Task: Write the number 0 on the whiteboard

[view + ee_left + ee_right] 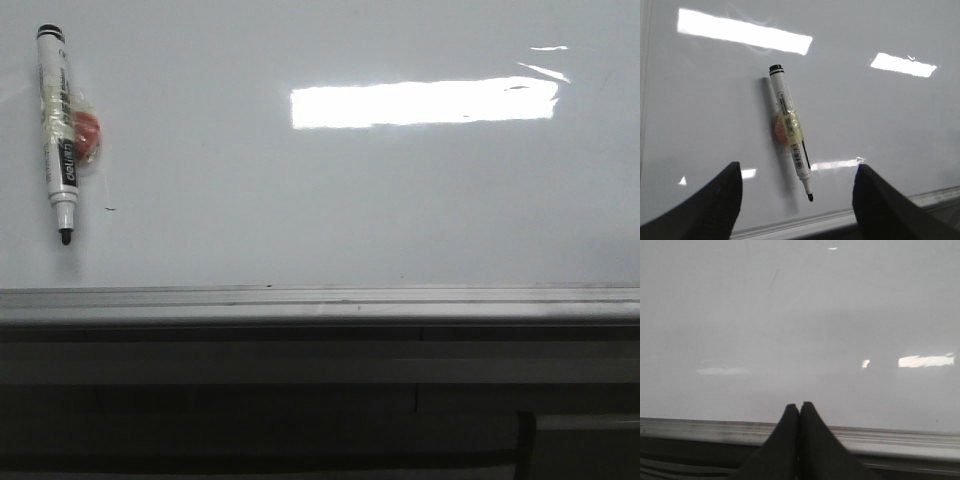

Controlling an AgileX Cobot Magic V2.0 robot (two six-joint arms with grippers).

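Note:
The whiteboard [330,200] lies flat and fills the front view; its white face [880,120] [800,330] carries no number 0 anywhere I can see. An uncapped black marker [57,130] [790,135], wrapped in yellowish tape with an orange lump on its side, lies at the board's left, tip toward the near edge. My left gripper [797,187] is open and hangs above the marker's tip end, not touching it. My right gripper [800,407] is shut on nothing, over the board's near edge. Neither gripper shows in the front view.
A grey metal edge strip [320,303] runs along the board's near side, with dark table front below it. A bright rectangular light glare [425,103] sits on the board's right half. A tiny black speck [109,209] lies beside the marker.

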